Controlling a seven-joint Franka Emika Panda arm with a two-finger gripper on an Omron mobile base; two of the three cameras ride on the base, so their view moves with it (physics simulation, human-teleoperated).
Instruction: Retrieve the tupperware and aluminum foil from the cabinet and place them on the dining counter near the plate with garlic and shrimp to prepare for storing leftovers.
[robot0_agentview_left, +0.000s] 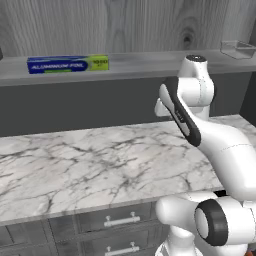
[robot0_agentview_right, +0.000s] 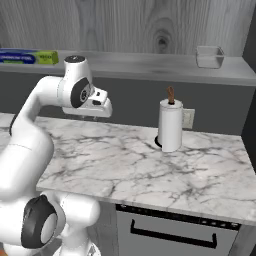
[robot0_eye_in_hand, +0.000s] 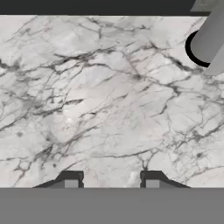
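The aluminum foil (robot0_agentview_left: 67, 64) (robot0_agentview_right: 29, 57), a blue box with a lime-green end, lies at the left of the cabinet's grey shelf (robot0_agentview_left: 150, 64) (robot0_agentview_right: 140, 62). At the shelf's right end stands the clear tupperware (robot0_agentview_left: 237, 49) (robot0_agentview_right: 209, 56). My gripper (robot0_eye_in_hand: 111, 180) hangs well below the shelf, pointing down at the marble worktop (robot0_eye_in_hand: 100, 100). It is open, with nothing between its fingers. The dining counter and the plate with garlic and shrimp are out of view.
A white paper towel roll on a black base (robot0_agentview_right: 170, 125) (robot0_eye_in_hand: 210, 39) stands on the worktop (robot0_agentview_right: 150, 160) to the right of my hand. Grey drawers with bar handles (robot0_agentview_left: 120, 220) sit under the front edge. A wall outlet (robot0_agentview_right: 188, 118) is behind the roll.
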